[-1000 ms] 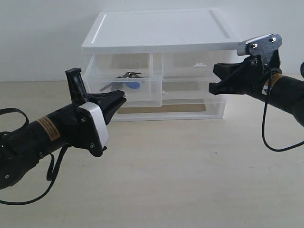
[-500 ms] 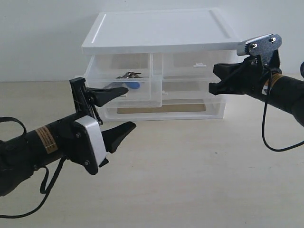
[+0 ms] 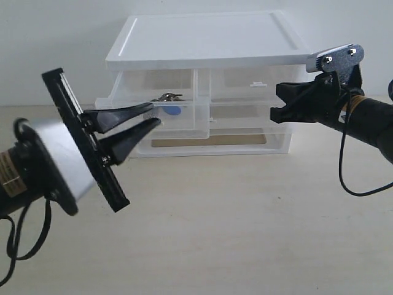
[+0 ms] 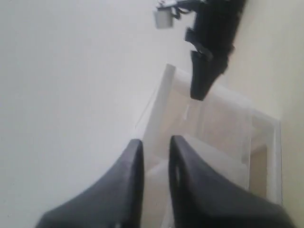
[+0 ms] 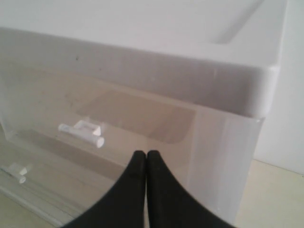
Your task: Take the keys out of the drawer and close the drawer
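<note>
The cabinet's top left clear drawer (image 3: 184, 121) stands pulled out. Grey keys (image 3: 169, 96) lie inside it with their round blue fob (image 3: 174, 111) toward the front wall. My left gripper (image 3: 153, 115) is open by a narrow gap, its black tips level with the drawer's open top, just left of the fob. The left wrist view shows the same gripper (image 4: 154, 142) with only blurred pale plastic beyond the gap. My right gripper (image 3: 274, 101) hovers by the cabinet's right side. In its wrist view that gripper (image 5: 146, 154) is shut on nothing.
The white-topped cabinet (image 3: 202, 37) stands at the back of the tan table (image 3: 233, 221). The twin right drawer's white tab handle (image 5: 85, 130) and the lower drawer's handle (image 5: 16, 171) show through clear plastic. The right arm (image 4: 209, 47) appears in the left wrist view.
My left arm has swung up and rolled, turning its wrist toward the camera. Its jaws have narrowed from wide open and reached the drawer's open top. The right arm has not moved.
</note>
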